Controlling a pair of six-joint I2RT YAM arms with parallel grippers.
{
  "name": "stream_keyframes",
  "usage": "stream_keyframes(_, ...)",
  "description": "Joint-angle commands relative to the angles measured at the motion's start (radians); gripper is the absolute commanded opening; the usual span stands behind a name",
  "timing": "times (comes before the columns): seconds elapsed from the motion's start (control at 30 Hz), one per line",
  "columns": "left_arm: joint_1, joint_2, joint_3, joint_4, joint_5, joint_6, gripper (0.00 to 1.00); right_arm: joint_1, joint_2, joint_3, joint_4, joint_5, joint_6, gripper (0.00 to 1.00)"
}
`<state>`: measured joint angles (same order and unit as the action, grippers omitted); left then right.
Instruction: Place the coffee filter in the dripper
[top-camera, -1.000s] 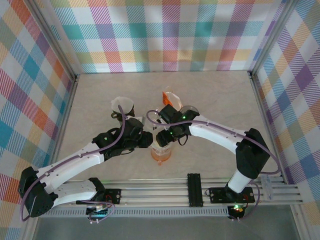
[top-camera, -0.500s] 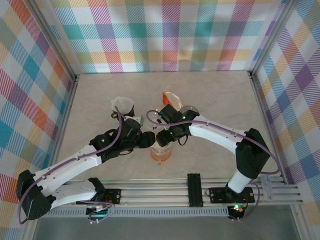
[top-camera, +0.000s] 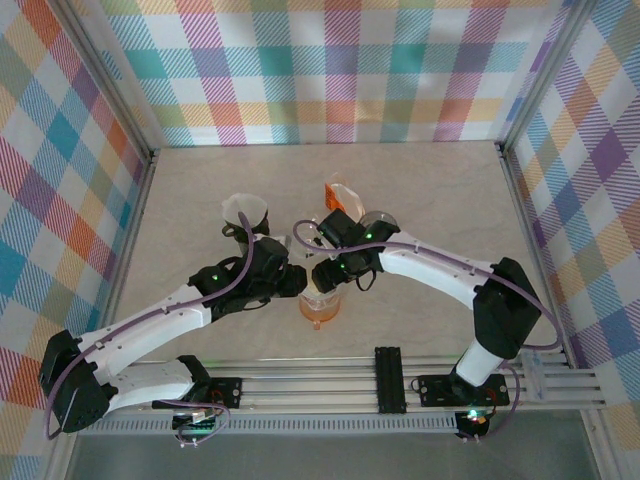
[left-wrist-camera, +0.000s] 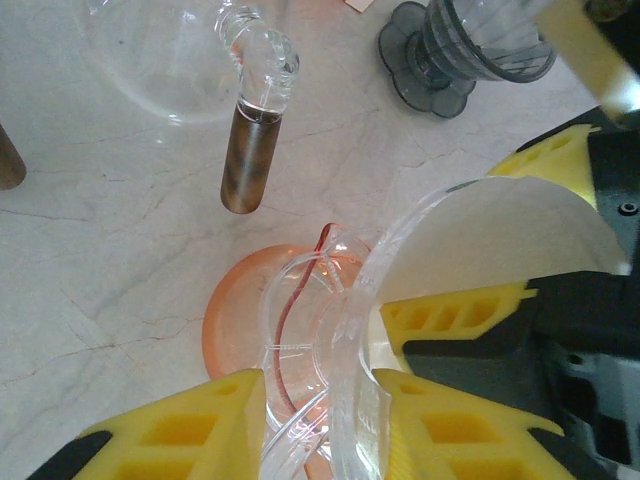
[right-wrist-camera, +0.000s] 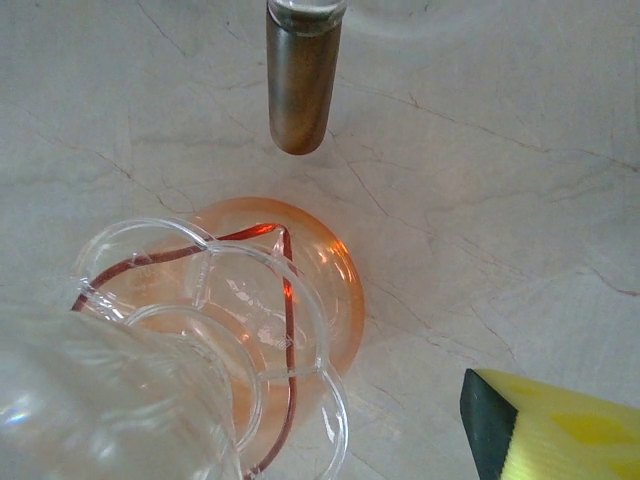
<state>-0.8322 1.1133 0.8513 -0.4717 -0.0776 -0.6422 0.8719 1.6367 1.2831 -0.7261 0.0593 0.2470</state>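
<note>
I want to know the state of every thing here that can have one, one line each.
clear dripper: upright on orange base, rim in left claw.
paper filter: opened, partly inside dripper rim; seating unclear.
left claw: closed on dripper rim.
right claw: wide, filter between its fingers; grip unclear.
grey dripper: standing, empty.
glass carafe: standing, empty.

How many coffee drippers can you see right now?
2: a clear dripper in the left claw, over an orange jug, and a grey dripper further back. The handled glass vessel may be a third.
</note>
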Motion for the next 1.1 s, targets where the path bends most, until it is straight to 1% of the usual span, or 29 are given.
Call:
stream_keyframes(0.0, 0.011, 0.005, 0.012, -0.027, 0.002, -0.001, 0.33, 0.01, -0.065, 0.016, -0.006, 0.005, 0.008, 0.76)
stream_keyframes(0.3, 0.01, -0.004, 0.008, -0.024, 0.002, -0.011, 0.36, 0.023, -0.024, -0.023, 0.002, 0.001, 0.017, 0.76)
stream_keyframes(0.4, 0.011, -0.016, 0.004, -0.025, -0.001, -0.02, 0.4, 0.026, -0.013, -0.035, 0.012, 0.007, 0.019, 0.76)
stream_keyframes(0.57, 0.01, -0.058, -0.01, -0.015, -0.008, -0.028, 0.51, 0.025, -0.002, -0.033, 0.009, 0.021, 0.016, 0.76)
stream_keyframes(0.63, 0.01, -0.066, -0.013, -0.011, -0.009, -0.029, 0.52, 0.026, 0.0, -0.031, 0.008, 0.024, 0.015, 0.76)
stream_keyframes(0.7, 0.012, -0.069, -0.013, -0.013, -0.012, -0.029, 0.51, 0.027, 0.001, -0.031, 0.008, 0.027, 0.015, 0.76)
stream_keyframes(0.83, 0.012, -0.051, -0.013, -0.03, -0.019, -0.027, 0.46, 0.027, 0.0, -0.031, 0.008, 0.028, 0.018, 0.76)
stream_keyframes(1.0, 0.015, -0.029, -0.008, -0.05, -0.022, -0.026, 0.32, 0.027, -0.002, -0.029, 0.007, 0.032, 0.022, 0.76)
stream_keyframes(1.07, 0.015, -0.028, -0.012, -0.048, -0.018, -0.025, 0.29, 0.027, -0.009, -0.027, 0.011, 0.031, 0.024, 0.76)
